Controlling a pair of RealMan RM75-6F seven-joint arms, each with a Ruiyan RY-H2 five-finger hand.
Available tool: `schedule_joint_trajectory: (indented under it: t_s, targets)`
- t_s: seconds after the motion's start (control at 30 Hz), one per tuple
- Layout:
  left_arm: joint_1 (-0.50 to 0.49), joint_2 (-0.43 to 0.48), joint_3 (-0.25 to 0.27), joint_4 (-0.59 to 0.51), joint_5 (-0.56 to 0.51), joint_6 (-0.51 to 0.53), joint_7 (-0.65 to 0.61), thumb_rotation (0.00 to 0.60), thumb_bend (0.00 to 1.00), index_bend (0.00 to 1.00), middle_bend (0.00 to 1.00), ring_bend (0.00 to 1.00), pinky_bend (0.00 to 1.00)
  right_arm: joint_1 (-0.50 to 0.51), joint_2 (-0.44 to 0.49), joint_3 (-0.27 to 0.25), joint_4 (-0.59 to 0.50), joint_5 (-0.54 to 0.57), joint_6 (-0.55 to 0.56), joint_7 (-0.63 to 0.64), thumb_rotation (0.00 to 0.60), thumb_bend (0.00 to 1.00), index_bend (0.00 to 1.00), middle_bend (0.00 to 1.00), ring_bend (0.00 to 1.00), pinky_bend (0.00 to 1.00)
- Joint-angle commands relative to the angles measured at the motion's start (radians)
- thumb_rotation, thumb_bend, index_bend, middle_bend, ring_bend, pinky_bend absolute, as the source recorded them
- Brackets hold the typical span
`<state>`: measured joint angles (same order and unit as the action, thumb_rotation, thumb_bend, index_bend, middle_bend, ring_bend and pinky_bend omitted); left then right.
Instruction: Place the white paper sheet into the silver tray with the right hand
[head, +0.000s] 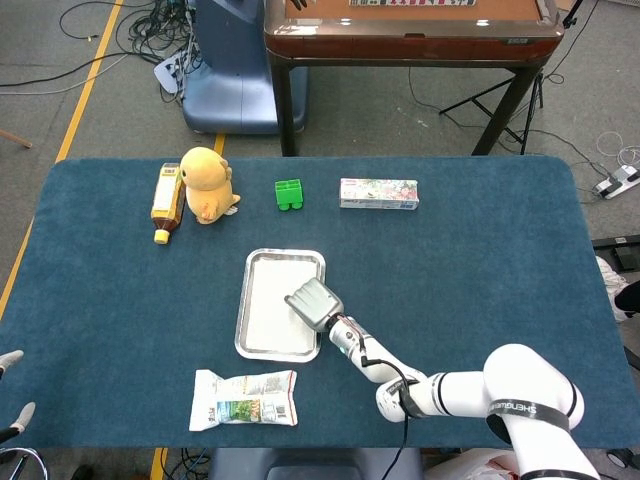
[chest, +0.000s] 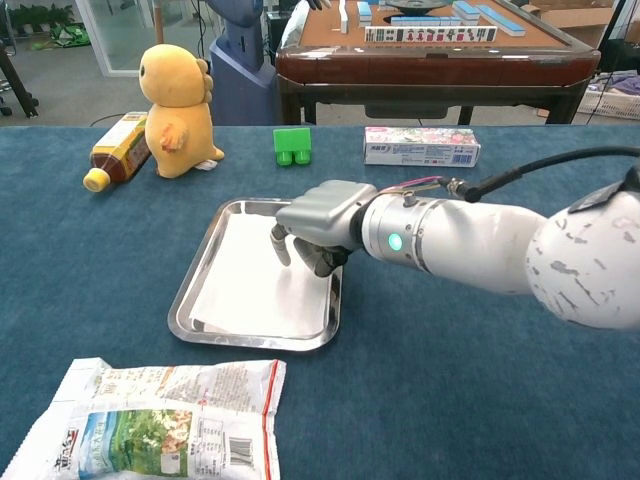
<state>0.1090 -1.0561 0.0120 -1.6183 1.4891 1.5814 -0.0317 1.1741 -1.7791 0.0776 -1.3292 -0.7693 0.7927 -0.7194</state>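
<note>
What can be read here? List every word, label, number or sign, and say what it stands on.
Nothing reads with certainty.
Snack bag: printed text and a barcode, too blurred to read.
Long box: colourful print, too small to read.
Bottle: label blurred.
Black band on the robot's arm: white lettering, too small to read.
Tiles on the far wooden table: markings not legible.

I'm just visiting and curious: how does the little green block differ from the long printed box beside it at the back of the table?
The green block is small, plain bright green and squat; the printed box is much longer, pale and covered in pictures. The block has a notched underside, while the box is a smooth, flat-sided bar. Both rest untouched on the blue table, behind the silver tray.
</note>
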Motion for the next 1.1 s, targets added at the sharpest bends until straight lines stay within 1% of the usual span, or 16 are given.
schedule_joint_trajectory:
  t_s: [0.03, 0.13, 0.23, 0.3, 0.37, 0.47, 0.53, 0.63, 0.7, 0.77, 0.83, 0.97, 1.1]
  targets:
    - [-0.001, 0.001, 0.0, -0.001, 0.001, 0.0, 0.002, 0.6, 0.25, 0.2, 0.22, 0.21, 0.13, -0.009, 0.021, 0.01, -0.03, -0.019, 0.021, 0.009, 0.6, 1.0, 0.36, 0.75, 0.75, 0.78]
    - [-0.001, 0.003, -0.002, -0.004, -0.001, 0.002, 0.002, 0.6, 0.25, 0.2, 0.22, 0.21, 0.13, -0.019, 0.048, 0.017, -0.07, -0.038, 0.047, 0.014, 0.6, 1.0, 0.36, 0.74, 0.75, 0.78]
    - [-0.001, 0.008, -0.005, -0.007, -0.001, 0.007, 0.001, 0.6, 0.25, 0.2, 0.22, 0.21, 0.13, -0.048, 0.108, 0.017, -0.14, -0.068, 0.109, 0.013, 0.6, 1.0, 0.36, 0.73, 0.75, 0.78]
    - [-0.002, 0.009, -0.007, -0.008, -0.003, 0.007, 0.001, 0.6, 0.25, 0.2, 0.22, 0.21, 0.13, -0.071, 0.145, 0.013, -0.18, -0.083, 0.149, 0.012, 0.6, 1.0, 0.36, 0.7, 0.73, 0.78]
    - [-0.005, 0.009, -0.01, -0.009, -0.002, 0.006, 0.002, 0.6, 0.25, 0.2, 0.22, 0.21, 0.13, -0.102, 0.191, 0.006, -0.23, -0.095, 0.196, 0.011, 0.6, 0.95, 0.35, 0.68, 0.71, 0.78]
    - [-0.01, 0.01, -0.014, -0.011, 0.001, 0.006, 0.002, 0.6, 0.25, 0.2, 0.22, 0.21, 0.13, -0.153, 0.262, -0.004, -0.305, -0.11, 0.262, 0.021, 0.6, 0.86, 0.34, 0.64, 0.68, 0.78]
    - [-0.014, 0.009, -0.019, -0.013, 0.002, 0.008, 0.004, 0.6, 0.25, 0.2, 0.22, 0.21, 0.13, -0.192, 0.31, -0.015, -0.353, -0.127, 0.312, 0.029, 0.6, 0.82, 0.33, 0.61, 0.66, 0.78]
    - [-0.022, 0.007, -0.026, -0.017, 0.004, 0.007, 0.009, 0.6, 0.25, 0.2, 0.22, 0.21, 0.13, -0.248, 0.371, -0.035, -0.407, -0.161, 0.375, 0.044, 0.6, 0.78, 0.32, 0.55, 0.62, 0.78]
    - [-0.028, 0.007, -0.029, -0.02, 0.006, 0.004, 0.015, 0.6, 0.25, 0.2, 0.22, 0.21, 0.13, -0.281, 0.402, -0.048, -0.431, -0.179, 0.408, 0.053, 0.6, 0.75, 0.32, 0.5, 0.57, 0.78]
    - [-0.034, 0.006, -0.032, -0.024, 0.01, 0.003, 0.021, 0.6, 0.25, 0.2, 0.22, 0.21, 0.13, -0.322, 0.436, -0.067, -0.454, -0.205, 0.445, 0.063, 0.6, 0.73, 0.32, 0.48, 0.53, 0.78]
    - [-0.038, 0.005, -0.036, -0.026, 0.009, 0.002, 0.024, 0.6, 0.25, 0.2, 0.22, 0.21, 0.13, -0.366, 0.469, -0.087, -0.474, -0.232, 0.486, 0.077, 0.6, 0.72, 0.32, 0.46, 0.49, 0.76]
    - [-0.047, 0.002, -0.041, -0.03, 0.007, -0.004, 0.029, 0.6, 0.25, 0.2, 0.22, 0.21, 0.13, -0.451, 0.528, -0.115, -0.501, -0.279, 0.558, 0.122, 0.6, 0.72, 0.32, 0.43, 0.42, 0.62]
    - [-0.059, -0.001, -0.045, -0.034, 0.006, -0.015, 0.037, 0.6, 0.25, 0.2, 0.22, 0.21, 0.13, -0.531, 0.573, -0.14, -0.509, -0.323, 0.62, 0.161, 0.6, 0.72, 0.32, 0.39, 0.35, 0.53]
